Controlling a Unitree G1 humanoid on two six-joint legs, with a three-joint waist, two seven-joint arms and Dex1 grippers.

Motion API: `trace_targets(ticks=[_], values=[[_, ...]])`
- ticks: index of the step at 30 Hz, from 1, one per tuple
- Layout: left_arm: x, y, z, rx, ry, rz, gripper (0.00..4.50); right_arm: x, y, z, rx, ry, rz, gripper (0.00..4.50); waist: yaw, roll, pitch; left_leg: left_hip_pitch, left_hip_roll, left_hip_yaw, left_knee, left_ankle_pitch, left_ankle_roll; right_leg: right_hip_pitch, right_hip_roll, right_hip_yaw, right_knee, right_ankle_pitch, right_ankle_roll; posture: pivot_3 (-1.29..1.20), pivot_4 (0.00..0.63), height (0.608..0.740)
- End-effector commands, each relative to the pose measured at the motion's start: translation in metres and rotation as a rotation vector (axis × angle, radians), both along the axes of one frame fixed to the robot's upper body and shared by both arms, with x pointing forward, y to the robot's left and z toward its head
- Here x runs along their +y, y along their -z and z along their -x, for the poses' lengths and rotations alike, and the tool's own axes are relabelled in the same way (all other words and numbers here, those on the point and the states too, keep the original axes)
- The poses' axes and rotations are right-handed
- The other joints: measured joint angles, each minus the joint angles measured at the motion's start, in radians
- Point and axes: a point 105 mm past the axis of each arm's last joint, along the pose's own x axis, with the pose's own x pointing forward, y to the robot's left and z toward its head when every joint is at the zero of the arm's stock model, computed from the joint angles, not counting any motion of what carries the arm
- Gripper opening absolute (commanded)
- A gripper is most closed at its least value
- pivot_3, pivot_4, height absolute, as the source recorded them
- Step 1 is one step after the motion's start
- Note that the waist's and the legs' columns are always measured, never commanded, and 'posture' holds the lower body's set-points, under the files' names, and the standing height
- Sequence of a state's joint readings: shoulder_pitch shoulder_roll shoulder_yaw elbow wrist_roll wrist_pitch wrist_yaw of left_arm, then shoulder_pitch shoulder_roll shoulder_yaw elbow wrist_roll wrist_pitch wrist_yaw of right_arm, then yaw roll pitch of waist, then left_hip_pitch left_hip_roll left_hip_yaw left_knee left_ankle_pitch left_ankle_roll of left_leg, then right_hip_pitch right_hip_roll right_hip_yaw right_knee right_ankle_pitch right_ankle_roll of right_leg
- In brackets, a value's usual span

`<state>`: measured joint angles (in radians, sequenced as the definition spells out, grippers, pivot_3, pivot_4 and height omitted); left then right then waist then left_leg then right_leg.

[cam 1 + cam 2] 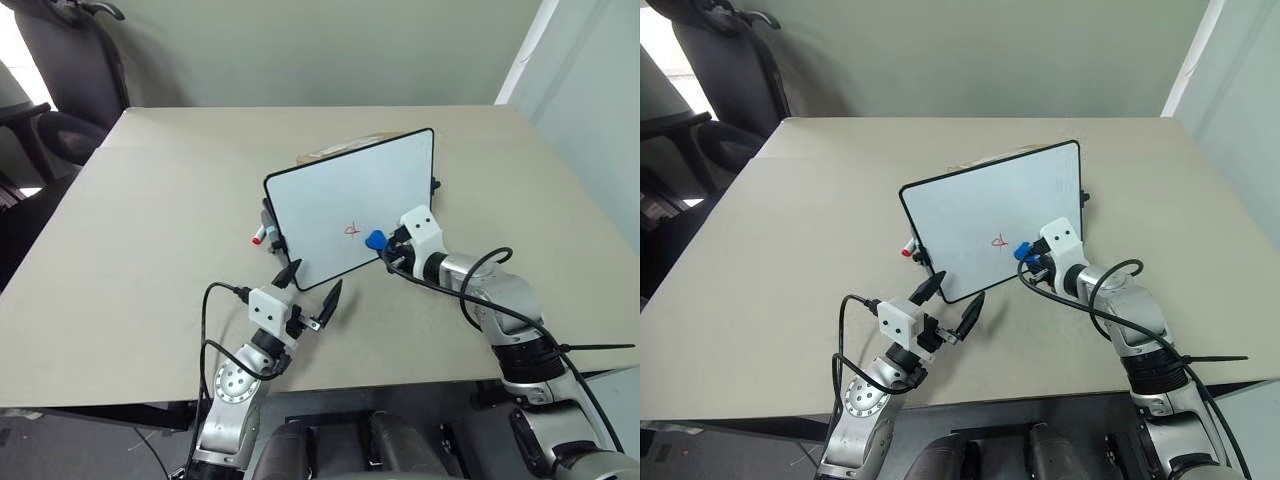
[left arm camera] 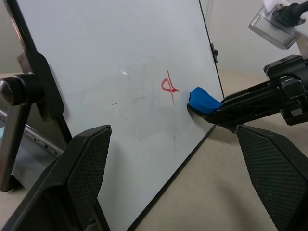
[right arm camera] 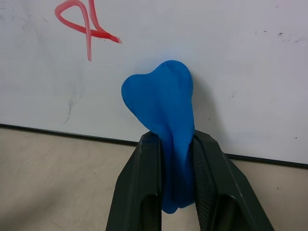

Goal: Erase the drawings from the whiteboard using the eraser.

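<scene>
Showing the approach step of the erasing: the drawings, a small red squiggle, sit low on the whiteboard, which stands tilted back on a stand near the middle of the worktop. I hold the eraser, a bright blue chunk, pinched tight between the fingers of my right gripper; its tip lies at the board's face, just beside the squiggle and near the lower frame, though I cannot tell whether it presses or only nears. My left gripper hovers before the board's lower corner, fingers wide and empty. A red-capped marker peeks from behind the board's left edge. By my judgement nothing is wiped yet; the next move calls for sliding the eraser sideways across the strokes, pressing lightly enough that the propped board does not tip.
</scene>
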<state>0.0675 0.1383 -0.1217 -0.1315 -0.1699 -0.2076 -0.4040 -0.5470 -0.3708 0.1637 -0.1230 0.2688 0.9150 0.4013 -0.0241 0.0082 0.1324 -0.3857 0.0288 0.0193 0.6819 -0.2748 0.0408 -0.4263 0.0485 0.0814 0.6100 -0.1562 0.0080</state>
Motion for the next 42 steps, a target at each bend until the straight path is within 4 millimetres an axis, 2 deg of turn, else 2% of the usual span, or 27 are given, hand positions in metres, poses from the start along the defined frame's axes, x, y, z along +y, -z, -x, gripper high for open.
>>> trace_targets(ticks=[1, 7, 11, 14, 18, 23, 26, 29, 33, 38, 42], values=[[-0.001, -0.014, 0.001, -0.05, 0.002, 0.015, 4.5, 0.012, -0.048, -0.003, -0.159, -0.038, -0.046, 0.49, -0.004, 0.0, 0.0, -0.002, 0.0, 0.0, 0.0, 0.0, 0.0, -0.002, 0.0, 0.0, 0.0, 0.0, 0.0, 0.0, 0.15, 0.74], [-0.003, -0.013, 0.0, -0.048, 0.01, 0.016, 4.5, 0.029, -0.072, 0.005, -0.231, -0.108, -0.058, 0.49, -0.005, 0.0, 0.0, -0.005, 0.0, 0.0, -0.002, 0.0, -0.001, -0.006, 0.0, 0.0, 0.0, 0.0, -0.001, 0.0, 0.15, 0.74], [-0.005, -0.012, 0.0, -0.047, 0.012, 0.016, 4.5, 0.037, -0.076, 0.008, -0.237, -0.127, -0.059, 0.49, -0.003, 0.0, 0.0, -0.006, 0.0, 0.0, -0.002, 0.0, 0.0, -0.006, 0.0, 0.0, 0.0, -0.001, -0.002, 0.0, 0.15, 0.74], [-0.005, -0.012, 0.0, -0.046, 0.012, 0.019, 4.5, 0.041, -0.063, 0.01, -0.196, -0.137, -0.048, 0.49, -0.003, 0.0, 0.0, -0.006, 0.0, 0.0, -0.001, -0.001, 0.0, -0.006, 0.0, 0.0, 0.0, -0.001, -0.003, 0.0, 0.15, 0.74], [-0.006, -0.012, 0.0, -0.047, 0.012, 0.018, 4.5, 0.037, -0.029, 0.011, -0.091, -0.121, 0.006, 0.49, -0.004, 0.0, 0.0, -0.006, 0.0, 0.0, -0.002, -0.001, 0.0, -0.006, 0.0, 0.0, 0.001, -0.002, -0.004, 0.0, 0.15, 0.74], [-0.007, -0.012, -0.001, -0.047, 0.012, 0.018, 4.5, 0.036, 0.0, 0.02, 0.003, -0.128, 0.048, 0.49, -0.004, 0.0, 0.0, -0.005, 0.0, 0.0, -0.001, -0.001, -0.001, -0.006, 0.0, 0.0, 0.0, -0.001, -0.002, 0.0, 0.15, 0.74], [-0.007, -0.013, -0.001, -0.048, 0.011, 0.019, 4.5, 0.034, 0.005, 0.02, 0.014, -0.123, 0.061, 0.49, -0.004, 0.0, 0.0, -0.005, 0.0, 0.0, 0.0, 0.0, 0.0, -0.006, 0.0, 0.0, 0.001, 0.0, -0.001, 0.0, 0.15, 0.74], [-0.006, -0.013, -0.001, -0.048, 0.008, 0.019, 4.5, 0.034, -0.004, 0.016, -0.015, -0.117, 0.058, 0.49, -0.004, 0.0, 0.0, -0.005, 0.0, 0.0, 0.0, 0.001, 0.0, -0.006, 0.0, 0.0, 0.0, 0.002, -0.001, 0.0, 0.15, 0.74], [-0.006, -0.013, -0.003, -0.049, 0.012, 0.018, 4.5, 0.04, -0.037, 0.013, -0.119, -0.131, 0.008, 0.49, -0.004, 0.0, 0.0, -0.005, 0.0, 0.0, 0.0, 0.001, -0.001, -0.006, 0.0, 0.0, 0.0, 0.002, -0.001, 0.0, 0.15, 0.74], [-0.008, -0.013, -0.003, -0.049, 0.016, 0.021, 4.5, 0.034, -0.049, 0.005, -0.158, -0.086, 0.003, 0.49, -0.004, 0.0, 0.0, -0.006, 0.0, 0.0, 0.0, 0.002, -0.001, -0.006, 0.0, 0.0, 0.0, 0.003, -0.002, 0.0, 0.15, 0.74], [-0.01, -0.013, -0.003, -0.05, 0.023, 0.024, 4.5, 0.036, -0.051, 0.007, -0.166, -0.094, -0.001, 0.49, -0.004, 0.0, 0.0, -0.006, 0.0, 0.0, 0.0, 0.002, -0.001, -0.006, 0.0, 0.0, 0.0, 0.002, -0.002, 0.0, 0.15, 0.74]])
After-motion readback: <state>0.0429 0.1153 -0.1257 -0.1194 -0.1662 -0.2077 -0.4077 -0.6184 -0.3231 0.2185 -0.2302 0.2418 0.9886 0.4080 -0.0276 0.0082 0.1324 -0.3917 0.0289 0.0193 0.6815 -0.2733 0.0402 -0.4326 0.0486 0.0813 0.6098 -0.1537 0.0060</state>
